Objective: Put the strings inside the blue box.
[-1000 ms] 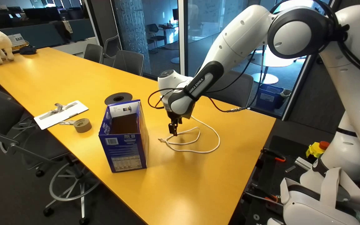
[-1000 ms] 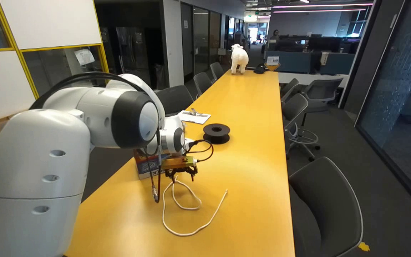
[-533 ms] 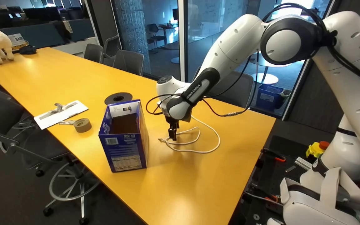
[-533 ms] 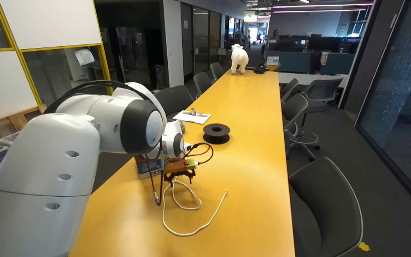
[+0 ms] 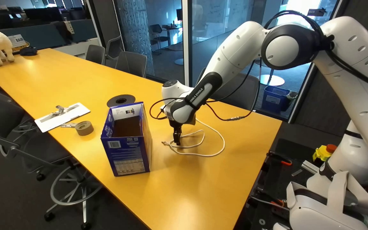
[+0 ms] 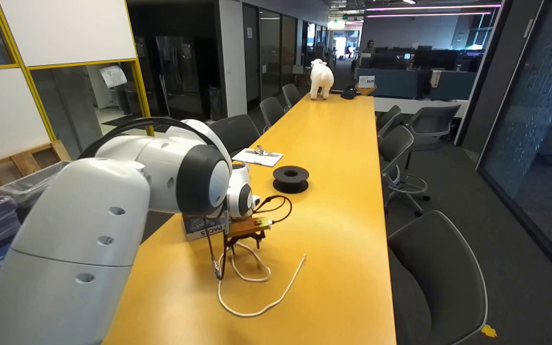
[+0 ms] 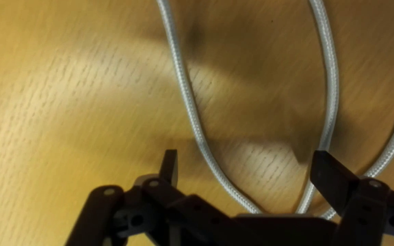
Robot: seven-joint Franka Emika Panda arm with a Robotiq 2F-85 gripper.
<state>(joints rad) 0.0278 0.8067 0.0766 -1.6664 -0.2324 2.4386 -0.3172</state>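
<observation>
The strings, a thin white cord in loose loops, lie on the table in both exterior views (image 5: 206,155) (image 6: 252,315) and in the wrist view (image 7: 191,109). My gripper (image 7: 245,155) is open, pointing down low over the cord. One strand runs between the fingers; another passes under the right finger in the wrist view. The gripper also shows in both exterior views (image 5: 177,140) (image 6: 246,247). I cannot tell whether the fingertips touch the table. The blue box (image 5: 129,156) stands upright with its top open, close beside the gripper. It is partly hidden by the arm in an exterior view (image 6: 199,229).
A black spool (image 6: 291,184) stands behind the box. A tape roll (image 5: 84,128) and a clipboard (image 5: 48,124) lie near the table edge beyond the box. Chairs (image 6: 436,278) line the table (image 5: 184,188). A plush sheep (image 6: 321,79) stands at the far end.
My gripper has come down closer to the cord and the table, with a slight sideways shift of the arm. It has stayed open. The cord and the box have not moved.
</observation>
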